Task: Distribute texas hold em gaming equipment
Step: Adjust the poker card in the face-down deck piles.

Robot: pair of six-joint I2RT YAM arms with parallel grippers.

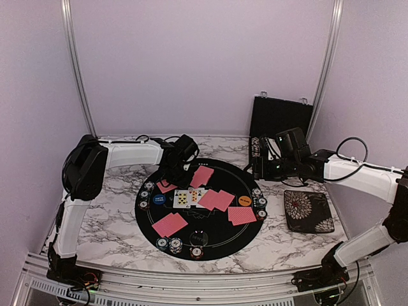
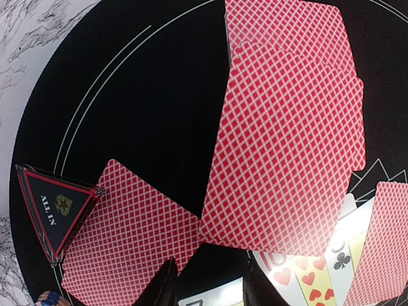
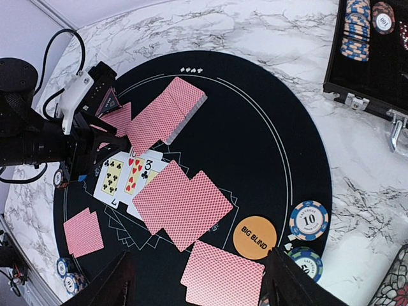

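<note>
Left claw (image 2: 207,287): partly open. Only its dark fingertips (image 2: 164,284) show, at the lower edge of its wrist view, with nothing visibly pinched between them.
Just ahead of it: a stack of red-backed cards (image 2: 287,127), slightly fanned, lies on the far part of the round black mat (image 1: 210,239). A smaller red-backed pair (image 2: 127,239) touches the triangular ALL IN marker (image 2: 54,207).
Right claw (image 3: 201,284): fingers wide apart and holding nothing, hovering above the mat's right side.
Under and around it: face-up cards (image 3: 127,175) sit at the centre with more red-backed sets around them. The orange BIG BLIND button (image 3: 254,237) and striped chips (image 3: 308,220) are near the rim.
Handling, cards: likely light, thin, slick and bendy. Lying flat they offer no lip, so pinch the stack across its long edges, or slide one card off first.
Handling, chips: probably stiff and heavier; grip a small stack across its rim.
Beyond: marble table (image 1: 115,223), open chip case (image 1: 280,115), floral pad (image 1: 308,210).
</note>
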